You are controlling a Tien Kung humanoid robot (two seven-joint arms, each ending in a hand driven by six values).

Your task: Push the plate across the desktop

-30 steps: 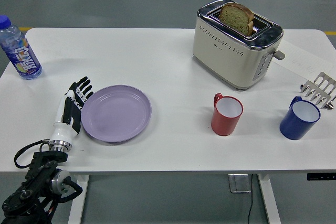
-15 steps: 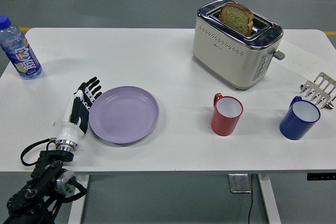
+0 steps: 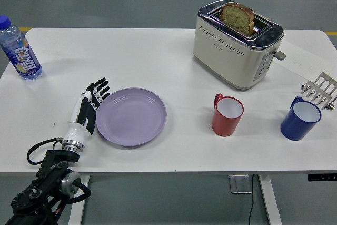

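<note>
Left hand [image 3: 88, 110] flat, fingers straight, holding nothing, edge against purple plate [image 3: 131, 116], round, lying level, rim up

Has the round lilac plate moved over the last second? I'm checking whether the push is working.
Yes. The round lilac plate has slid right, closing the gap to the red mug, with the left hand following at its left rim.

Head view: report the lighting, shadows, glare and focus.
Head view: even, soft overhead light; the purple plate and red mug cast only faint shadows on the white table. Small highlights glint on the toaster chrome top, without washout. Focus is sharp throughout; the left hand shows no motion blur.
</note>
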